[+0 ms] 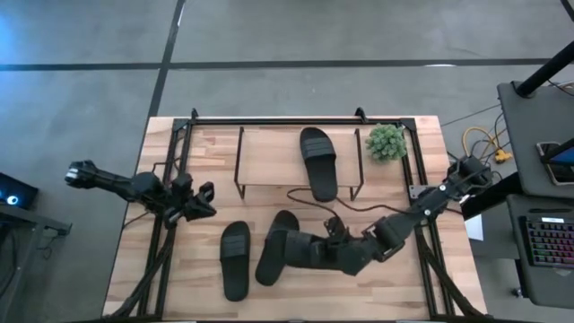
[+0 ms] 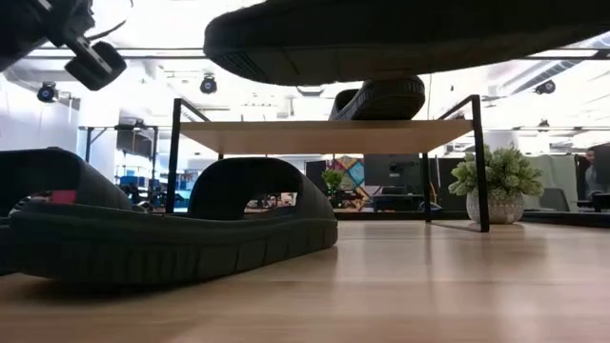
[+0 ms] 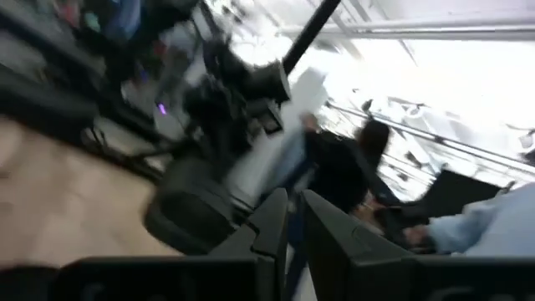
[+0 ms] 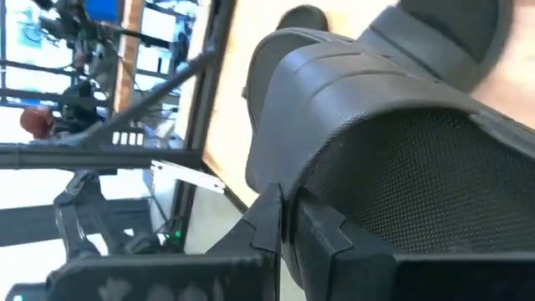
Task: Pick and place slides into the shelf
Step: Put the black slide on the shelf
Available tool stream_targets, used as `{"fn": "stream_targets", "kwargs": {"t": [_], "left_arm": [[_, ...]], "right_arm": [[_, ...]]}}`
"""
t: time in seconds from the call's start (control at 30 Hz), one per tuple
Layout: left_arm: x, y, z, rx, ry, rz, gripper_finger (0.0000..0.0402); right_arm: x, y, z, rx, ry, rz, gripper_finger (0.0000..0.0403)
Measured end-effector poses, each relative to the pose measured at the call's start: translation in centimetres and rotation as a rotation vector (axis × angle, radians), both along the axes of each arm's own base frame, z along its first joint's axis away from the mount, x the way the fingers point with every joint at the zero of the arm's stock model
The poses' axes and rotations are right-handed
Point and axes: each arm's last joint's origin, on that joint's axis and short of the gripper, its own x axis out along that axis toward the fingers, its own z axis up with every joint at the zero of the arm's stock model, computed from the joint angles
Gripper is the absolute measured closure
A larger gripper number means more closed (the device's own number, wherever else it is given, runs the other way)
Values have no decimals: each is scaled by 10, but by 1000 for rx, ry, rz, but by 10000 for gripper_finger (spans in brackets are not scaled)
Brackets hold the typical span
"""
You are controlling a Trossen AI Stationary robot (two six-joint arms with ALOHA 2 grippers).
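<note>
One black slide (image 1: 318, 163) lies on the shelf's (image 1: 269, 160) wooden top board, also seen in the low view (image 2: 381, 98). Another slide (image 1: 235, 260) lies flat on the table near the front. My right gripper (image 1: 300, 247) is shut on a third slide (image 1: 273, 249), whose sole (image 2: 400, 38) hangs high in the low view. That view shows two slides on the table, one in the middle (image 2: 238, 229) and one at the left edge (image 2: 48, 191). My left gripper (image 1: 202, 199) hovers over the table's left part, shut (image 3: 294, 221) and holding nothing. My right gripper holds the slide by its wide strap (image 4: 393, 159), pinching the strap's edge between the two fingers (image 4: 272, 221). The fingers come slanting down from the table's right side. The slide is lifted clear of the table, its sole roughly level.
A small potted plant (image 1: 387, 142) stands right of the shelf, at the far right of the table (image 2: 500, 186). A dark cable (image 1: 309, 199) on my right arm hangs in front of the shelf. The space under the shelf board (image 2: 324, 191) is open. People show in the room beyond.
</note>
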Motion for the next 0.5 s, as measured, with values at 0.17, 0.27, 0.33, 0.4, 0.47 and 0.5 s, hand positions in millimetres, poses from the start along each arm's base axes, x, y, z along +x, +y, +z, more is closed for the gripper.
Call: {"fn": "stream_targets", "kwargs": {"t": [0.17,0.27,0.33,0.4,0.47,0.5], "left_arm": [[9,-4,5,-189,149,-112,380],[14,-7,8,-282,231,-170,378],[19,-9,9,-290,267,-173,374],[25,-10,10,-288,299,-164,368],[33,-12,14,-285,323,-152,359],[37,-13,16,-286,334,-139,354]], "right_arm": [[9,-14,-4,-48,23,-18,390],[12,-21,-6,-91,43,-7,390],[15,-26,-5,-128,45,7,390],[18,-33,-6,-174,52,22,390],[21,-40,-5,-213,56,42,390],[23,-43,-5,-228,57,53,390]]}}
